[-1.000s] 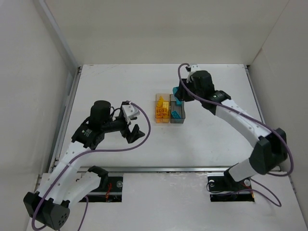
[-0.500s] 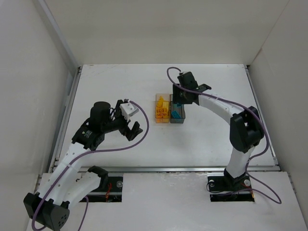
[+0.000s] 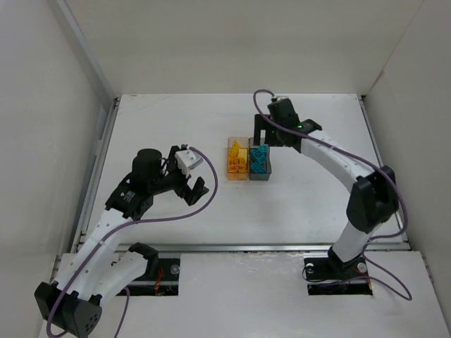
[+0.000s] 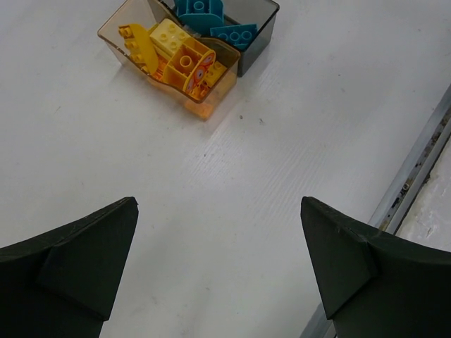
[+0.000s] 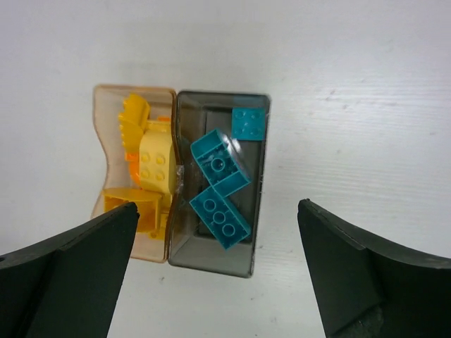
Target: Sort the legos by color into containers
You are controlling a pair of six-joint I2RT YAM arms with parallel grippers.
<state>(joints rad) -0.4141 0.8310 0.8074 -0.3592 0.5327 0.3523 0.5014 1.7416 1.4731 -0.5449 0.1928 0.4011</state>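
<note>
Boxes (image 5: 211, 262) are seen below the spread right gripper (image 5: 217, 205), probably untouched. The left gripper (image 4: 218, 203) is held agape, well apart.

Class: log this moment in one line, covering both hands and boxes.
amber box: yellow and orange legos | grey box: teal legos | left hand: open, empty, apart from boxes | right hand: open, empty, near boxes

1. Top external: mounted high, behind the arm bases (image 3: 331, 269). Looks down and forward over the whole table (image 3: 169, 127), with walls (image 3: 42, 105) at the edges.
2. Left wrist: low and oblique. The left gripper's fingers (image 4: 70, 267) fill the bottom corners; amber box (image 4: 116, 28) and grey box (image 4: 257, 42) sit far off at the top edge.
3. Right wrist: straight down, close over both boxes, between the right gripper's fingers (image 5: 63, 267).
4. Shared: all three views catch the joined boxes.
</note>
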